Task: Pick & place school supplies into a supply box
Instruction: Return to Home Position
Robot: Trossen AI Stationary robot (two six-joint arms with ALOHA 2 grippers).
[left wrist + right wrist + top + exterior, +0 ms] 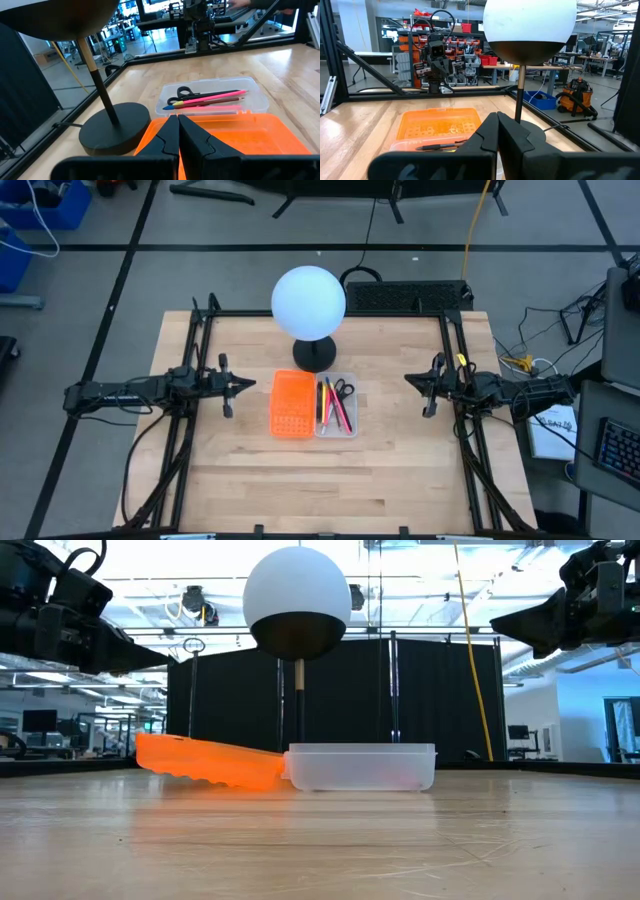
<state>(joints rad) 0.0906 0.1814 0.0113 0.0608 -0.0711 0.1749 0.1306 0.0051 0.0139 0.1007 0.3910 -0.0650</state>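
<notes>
The supply box is a clear tray (337,406) joined to an orange perforated half (291,404) at mid-table. Black-handled scissors (181,93) and several pink, yellow and dark pens (210,99) lie inside the clear tray. My left gripper (248,385) hovers shut to the left of the box, level, pointing toward it. My right gripper (410,379) hovers shut to the right of the box, also level. Both hang well above the table in the low view.
A white globe lamp (309,302) on a black round base (313,353) stands just behind the box. Black frame rails (197,340) run along the table's left and right sides. Bare wood lies in front of the box toward the near edge.
</notes>
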